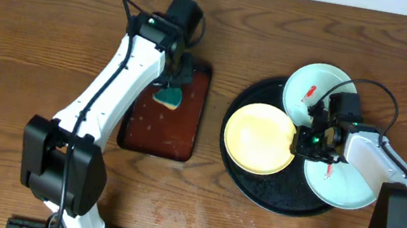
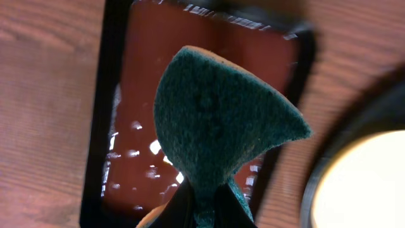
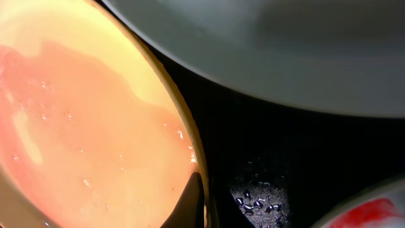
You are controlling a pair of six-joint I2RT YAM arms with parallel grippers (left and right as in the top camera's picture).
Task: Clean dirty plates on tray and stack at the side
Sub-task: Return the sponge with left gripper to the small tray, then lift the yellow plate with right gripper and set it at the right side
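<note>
Sponge (image 2: 215,126) pinched in left jaws over brown tray (image 1: 153,132) — right jaws closed at yellow plate (image 1: 259,137) rim.

Overhead was bright, even and sharp; shadows were soft. Left wrist: sponge (image 2: 215,120) crisp mid-frame, upper right smeared, wet glints on brown tray (image 2: 136,95). Right wrist was soft-focused, yellow plate (image 3: 82,126) glowing warm.

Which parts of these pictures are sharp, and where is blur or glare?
Overhead: evenly lit, sharp across the table. Left wrist: the sponge is in focus; the brown tray behind blurs at its far end, with white glints on its floor. Right wrist: yellow plate and white plate look soft; droplets on the black tray glint.
</note>
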